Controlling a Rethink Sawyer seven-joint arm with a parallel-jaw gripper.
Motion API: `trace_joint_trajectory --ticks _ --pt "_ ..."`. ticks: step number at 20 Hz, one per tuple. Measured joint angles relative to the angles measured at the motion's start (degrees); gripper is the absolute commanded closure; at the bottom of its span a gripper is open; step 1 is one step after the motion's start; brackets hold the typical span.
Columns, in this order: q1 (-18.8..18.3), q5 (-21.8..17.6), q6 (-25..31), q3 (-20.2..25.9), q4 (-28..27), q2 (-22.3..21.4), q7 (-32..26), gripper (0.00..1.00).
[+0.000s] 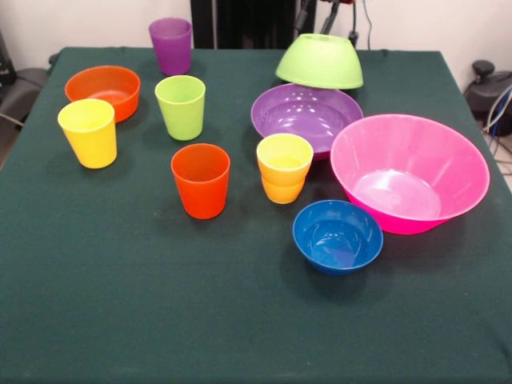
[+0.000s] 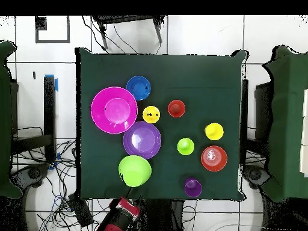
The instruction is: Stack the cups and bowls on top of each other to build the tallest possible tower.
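The lime green bowl (image 1: pixel 320 62) (image 2: pixel 135 170) is upside down at the table's far side, overlapping the far rim of the purple bowl (image 1: pixel 304 116) (image 2: pixel 142 139). My gripper (image 1: pixel 320 20) is right beside it; whether it holds the bowl is unclear. The large pink bowl (image 1: pixel 408 172), blue bowl (image 1: pixel 336 236) and orange bowl (image 1: pixel 102 90) stand upright. So do the purple cup (image 1: pixel 170 46), lime green cup (image 1: pixel 181 106), yellow cup (image 1: pixel 88 132), orange-red cup (image 1: pixel 201 180) and yellow-orange cup (image 1: pixel 284 168).
The dark green table (image 1: pixel 120 320) carries everything. My red arm (image 2: pixel 123 213) comes in over the table edge by the lime green bowl. Cables and furniture lie on the floor around the table.
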Motion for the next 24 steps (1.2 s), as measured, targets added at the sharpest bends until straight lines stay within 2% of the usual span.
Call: trace_joint_trajectory --ticks 9,24 --pt "0.0 0.0 0.0 0.0 -0.2 0.3 0.0 0.00" --pt "0.0 0.0 0.0 0.0 -2.9 3.2 0.0 0.00"
